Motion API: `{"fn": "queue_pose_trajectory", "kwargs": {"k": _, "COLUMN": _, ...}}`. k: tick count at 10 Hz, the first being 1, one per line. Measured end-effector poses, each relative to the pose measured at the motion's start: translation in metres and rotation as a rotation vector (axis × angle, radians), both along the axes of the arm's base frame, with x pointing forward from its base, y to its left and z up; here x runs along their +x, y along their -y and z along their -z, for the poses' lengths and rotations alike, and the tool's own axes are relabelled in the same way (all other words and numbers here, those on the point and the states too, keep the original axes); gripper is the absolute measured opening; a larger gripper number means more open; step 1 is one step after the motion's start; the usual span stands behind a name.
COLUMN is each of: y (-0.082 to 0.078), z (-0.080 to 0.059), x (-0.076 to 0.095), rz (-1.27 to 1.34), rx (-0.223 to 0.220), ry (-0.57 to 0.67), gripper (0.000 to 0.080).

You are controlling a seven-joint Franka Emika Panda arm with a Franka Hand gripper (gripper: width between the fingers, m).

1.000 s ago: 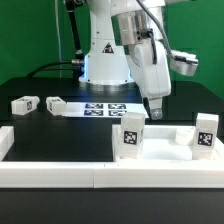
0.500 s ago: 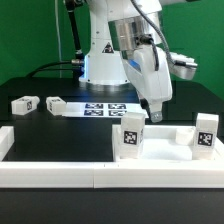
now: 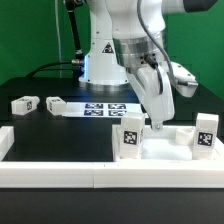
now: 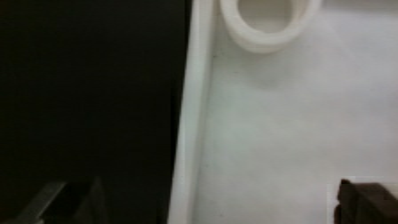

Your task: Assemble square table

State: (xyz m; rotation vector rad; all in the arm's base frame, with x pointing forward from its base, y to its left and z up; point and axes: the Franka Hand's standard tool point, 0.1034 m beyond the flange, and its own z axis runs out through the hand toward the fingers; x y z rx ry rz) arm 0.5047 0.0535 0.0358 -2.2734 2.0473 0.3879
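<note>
gripper [image 3: 158, 123] hangs empty, fingers [image 4: 54, 200] wide apart, above the table top [image 3: 168, 152], which sits snug against the front rail [image 3: 55, 173], probably braced so the loose leg blocks [image 3: 25, 103] can go in.

The square table top [image 3: 168, 150] is white moulded plastic with a smooth, slightly satin finish. In the wrist view its surface reads as even and smooth. The corner socket [image 4: 267, 28] has a smooth, rounded plastic lip.

The leg blocks [image 3: 25, 103] are the same white plastic and carry matt black-and-white printed tags.

The tabletop [image 3: 70, 135] is black and matt. Whether it is cloth or board cannot be determined.

The marker board [image 3: 105, 108] is thin, flat, white and matt, printed with black tags.

The border rails [image 3: 100, 172] are a smooth white material with a dull finish.

The arm [image 3: 105, 55] has a glossy white housing that shows bright highlights.

The fingers [image 4: 365, 198] appear dark and matt.
</note>
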Motion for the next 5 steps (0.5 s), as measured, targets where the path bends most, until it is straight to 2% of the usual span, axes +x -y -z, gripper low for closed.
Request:
{"fn": "queue_pose_trajectory", "kwargs": {"k": 2, "y": 0.008, "z": 0.002, "x": 0.008, "rz": 0.061, "rx": -0.052, "ry": 0.130, "gripper": 0.0649}}
{"fn": "queue_pose_trajectory", "kwargs": {"k": 5, "y": -0.002, "z": 0.008, "x": 0.001, "rz": 0.051, "rx": -0.060, "ry": 0.135, "gripper": 0.0649}}
